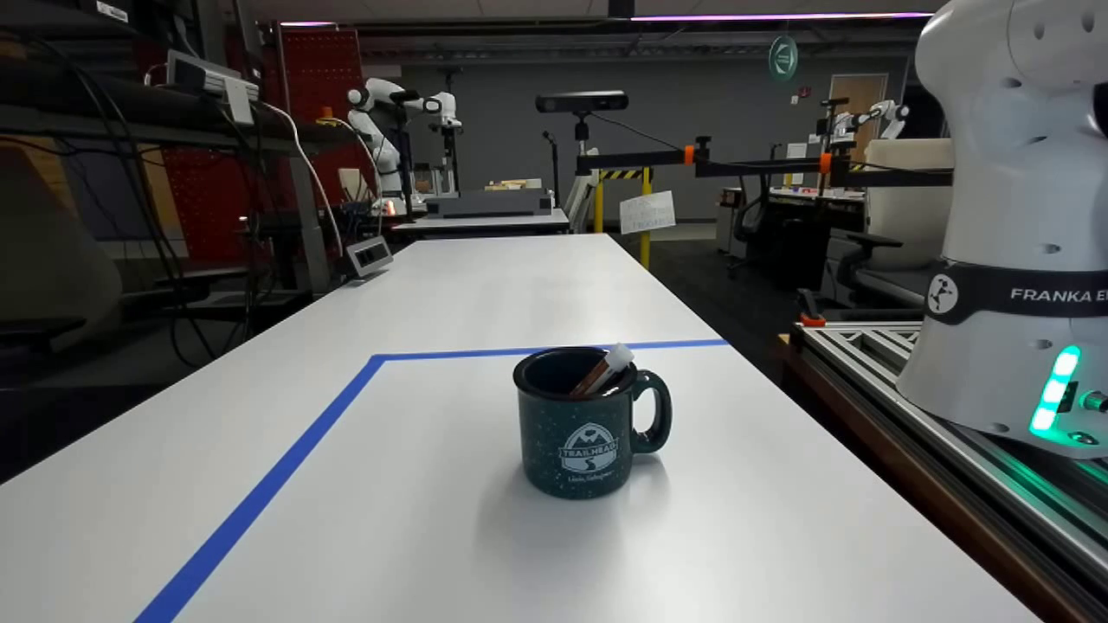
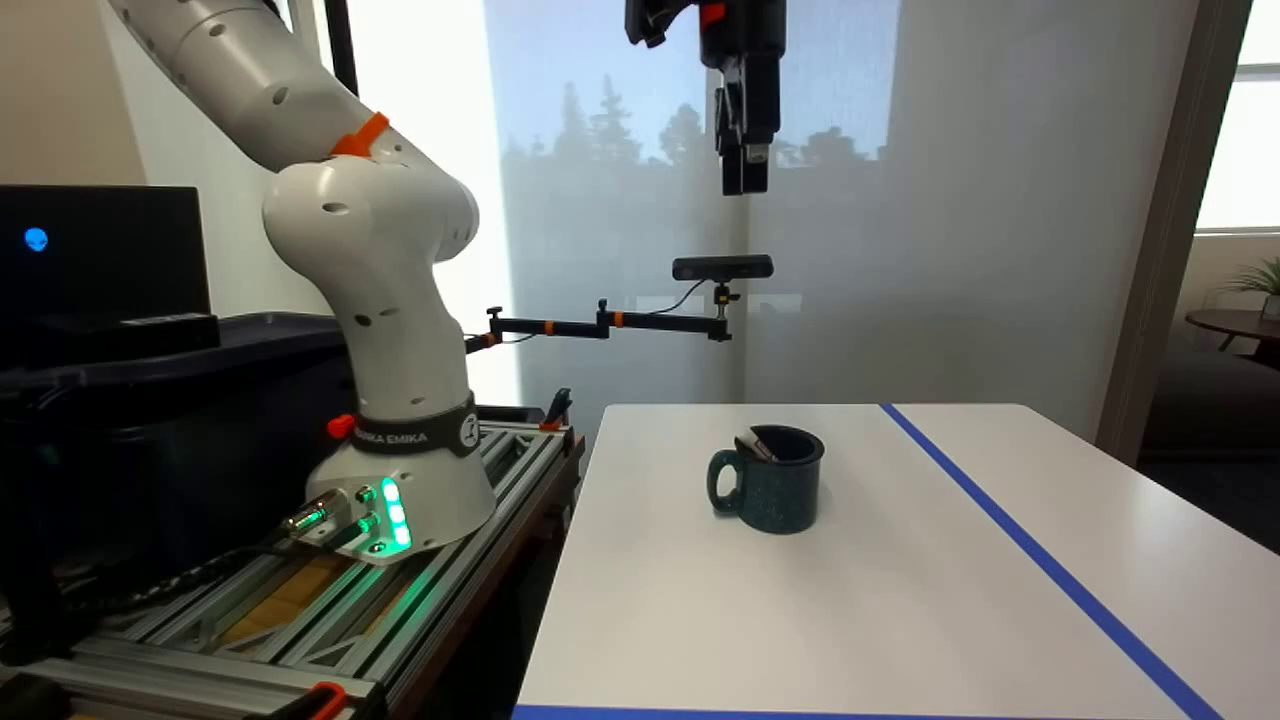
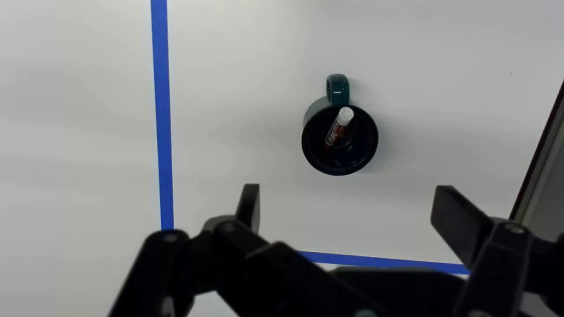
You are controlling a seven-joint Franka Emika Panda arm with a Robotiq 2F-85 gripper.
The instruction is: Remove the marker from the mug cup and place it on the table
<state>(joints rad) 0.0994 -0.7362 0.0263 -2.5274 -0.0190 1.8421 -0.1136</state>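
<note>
The dark green mug cup stands upright on the white table, inside the blue tape lines. It also shows in an exterior view and in the wrist view. The marker leans inside the mug, its white end sticking out at the rim near the handle. In the wrist view the marker has a brown-red body with white lettering; its lower end is hidden in the dark mug. My gripper is open and empty. In an exterior view the gripper hangs high above the table and the mug.
Blue tape runs along the table. A small grey device stands at the table's far left edge. A camera on a black arm reaches out beyond the table. The robot base stands on a metal frame beside the table.
</note>
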